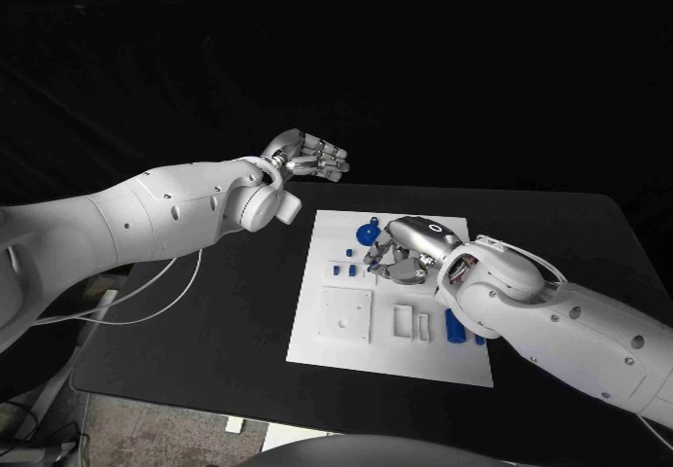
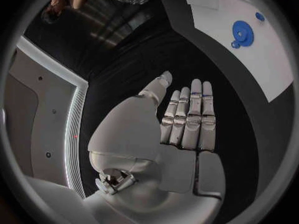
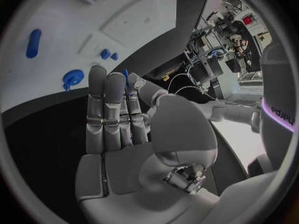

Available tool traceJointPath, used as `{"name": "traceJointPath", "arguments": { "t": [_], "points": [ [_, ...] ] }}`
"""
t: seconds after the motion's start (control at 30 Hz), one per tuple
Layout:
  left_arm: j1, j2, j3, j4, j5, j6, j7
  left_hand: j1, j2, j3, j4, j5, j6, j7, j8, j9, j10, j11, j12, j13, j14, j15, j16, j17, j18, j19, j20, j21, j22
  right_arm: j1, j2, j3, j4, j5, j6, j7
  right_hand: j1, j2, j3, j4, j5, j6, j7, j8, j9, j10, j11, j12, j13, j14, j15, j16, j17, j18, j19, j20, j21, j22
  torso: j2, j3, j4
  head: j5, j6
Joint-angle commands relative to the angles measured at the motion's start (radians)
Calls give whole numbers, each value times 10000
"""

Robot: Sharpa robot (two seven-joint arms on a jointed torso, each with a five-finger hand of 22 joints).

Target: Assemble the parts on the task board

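Head view: left hand point(image 1: 308, 154) empty, spread beyond task board's point(image 1: 336, 341) edge; right hand point(image 1: 404, 255) uncertain.

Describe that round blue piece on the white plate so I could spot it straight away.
Start at the white rectangular task board in the middle of the black table. Look to its far edge, just beyond the right hand hovering over the board: there lies the round blue disc-shaped part. The other blue pieces are small blocks or a long bar; it is the widest round one.

The board point(image 1: 343, 336) looks like smooth matt white plastic on a matt black table point(image 1: 210, 350). The parts point(image 1: 454, 325) look like glossy blue plastic. Both hands look metallic.
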Motion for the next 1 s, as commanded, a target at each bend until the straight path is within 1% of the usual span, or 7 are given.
{"name": "traceJointPath", "arguments": {
  "t": [0.03,0.1,0.2,0.37,0.53,0.7,1.0],
  "points": [
    [11,84,8,-14,200,-222,212,-29,97,-37,-4,38,-31,15,7,-5,-28,-13,21,2,-80,-10,-28,1,-121,87,4,35,-9,-27,114,-175,-7,-997,190,-142,-4,80,-28,-43,34,1,25,39,8,273,-270,23,17,-4,-91,-45,20,199,74,-31,-71,40,8,-3,18,144,-48],
    [11,115,8,-6,211,-258,223,-29,97,-37,-4,38,-31,15,7,-5,-28,-13,21,2,-80,-10,-28,1,-121,87,4,35,-9,-60,200,-302,-33,-1200,214,-207,-3,78,-12,-46,13,3,22,39,8,275,-271,25,17,-3,-90,-43,27,202,79,-31,-80,68,13,2,18,189,-83],
    [11,143,9,19,220,-306,238,-29,97,-37,-4,38,-31,15,7,-5,-28,-13,21,2,-80,-10,-28,1,-121,87,4,35,-9,-102,297,-429,-67,-1425,265,-307,-3,78,-12,-46,13,3,22,39,8,275,-271,25,17,-3,-90,-43,27,202,79,-31,-80,68,2,11,-7,258,-137],
    [11,164,9,76,227,-354,253,-29,97,-37,-4,38,-31,15,7,-5,-28,-13,21,2,-80,-10,-28,1,-121,87,4,35,-9,-137,408,-535,-167,-1641,311,-426,-5,62,12,-47,12,9,22,40,8,275,-270,25,17,-10,-90,-45,37,203,83,-30,-102,117,4,10,-7,301,-181],
    [11,186,9,147,232,-365,261,-29,97,-37,-4,38,-31,15,7,-5,-28,-13,21,2,-80,-10,-28,1,-121,87,4,35,-9,-214,559,-657,-378,-1793,316,-488,-5,62,12,-47,12,9,22,40,8,275,-270,25,17,-10,-90,-45,37,203,83,-30,-102,117,15,28,15,334,-235],
    [10,209,9,178,248,-349,257,-38,95,3,7,58,-27,11,5,-6,-25,-13,21,2,-87,-9,-28,-3,-123,95,4,42,-66,-335,670,-713,-570,-1861,314,-490,-13,60,31,-43,7,11,20,39,8,280,-273,25,17,-5,-91,-41,48,205,93,-31,-128,167,15,21,30,355,-283],
    [10,222,9,208,258,-315,234,-38,95,3,7,58,-27,11,5,-6,-25,-13,21,2,-87,-9,-28,-3,-123,95,4,42,-66,-477,779,-737,-823,-1919,300,-477,-21,59,58,-43,3,8,20,39,9,278,-271,24,17,-5,-93,-44,52,208,107,-31,-161,204,11,12,6,465,-384]
  ]
}}
